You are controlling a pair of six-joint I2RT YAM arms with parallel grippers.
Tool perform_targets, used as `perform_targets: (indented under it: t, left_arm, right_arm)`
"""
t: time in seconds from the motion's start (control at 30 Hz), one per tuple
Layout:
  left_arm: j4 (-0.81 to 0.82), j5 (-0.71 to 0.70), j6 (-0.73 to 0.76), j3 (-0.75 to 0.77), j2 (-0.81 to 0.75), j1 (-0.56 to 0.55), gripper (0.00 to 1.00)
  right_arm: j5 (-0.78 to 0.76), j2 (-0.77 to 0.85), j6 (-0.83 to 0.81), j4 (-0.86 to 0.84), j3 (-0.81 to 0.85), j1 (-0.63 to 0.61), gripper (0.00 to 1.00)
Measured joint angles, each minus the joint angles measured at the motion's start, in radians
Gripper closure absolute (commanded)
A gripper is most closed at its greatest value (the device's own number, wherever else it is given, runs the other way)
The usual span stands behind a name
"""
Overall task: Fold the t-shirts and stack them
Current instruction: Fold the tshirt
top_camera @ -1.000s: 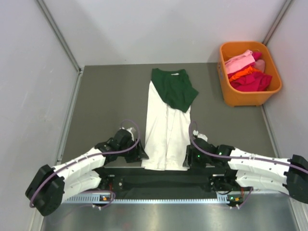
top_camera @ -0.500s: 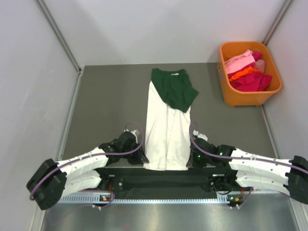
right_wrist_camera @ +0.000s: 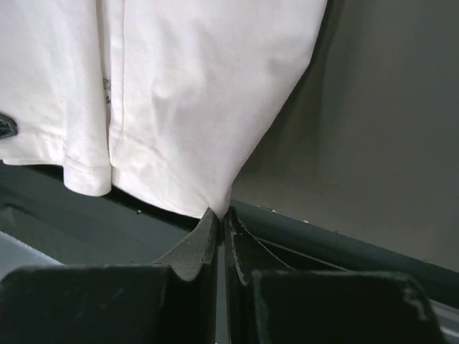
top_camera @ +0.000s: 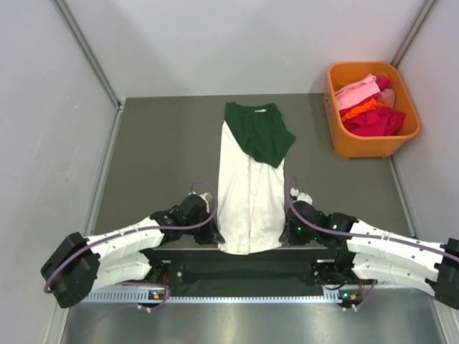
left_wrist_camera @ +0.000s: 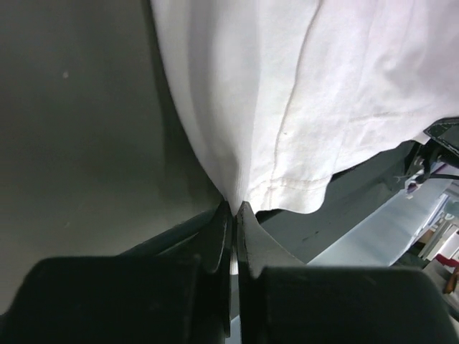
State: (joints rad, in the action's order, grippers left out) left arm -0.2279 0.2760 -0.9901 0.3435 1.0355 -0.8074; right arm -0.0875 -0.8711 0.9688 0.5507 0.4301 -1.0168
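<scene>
A cream-white t-shirt (top_camera: 249, 193) lies folded into a long strip down the middle of the table, its hem at the near edge. A folded dark green t-shirt (top_camera: 258, 132) rests on its far end. My left gripper (top_camera: 215, 235) is shut on the hem's near left corner (left_wrist_camera: 240, 193). My right gripper (top_camera: 285, 233) is shut on the near right corner (right_wrist_camera: 215, 197). Both corners are pinched between the fingertips and lifted slightly. In the wrist views the white cloth (left_wrist_camera: 301, 93) fans out from each grip (right_wrist_camera: 186, 100).
An orange basket (top_camera: 358, 145) holding pink, red and orange clothes stands at the far right corner. Grey walls close in the table (top_camera: 158, 158) on the left and right. The near table edge and a metal rail (top_camera: 251, 294) run just below the grippers.
Both grippers have closed onto the white shirt's near corners. The arms moved a little to the right and the hem has drawn in and risen a little.
</scene>
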Motion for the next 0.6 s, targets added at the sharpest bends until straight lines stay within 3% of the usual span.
perform_targets:
  t: [0.27, 0.6]
  left_arm:
    - [-0.014, -0.001, 0.029, 0.202, 0.101, 0.036, 1.00]
    - [0.018, 0.093, 0.114, 0.375, 0.337, 0.283, 1.00]
  right_arm:
    - [0.019, -0.005, -0.155, 0.013, 0.085, 0.221, 1.00]
    - [0.124, -0.201, -0.353, -0.006, 0.262, 0.463, 1.00]
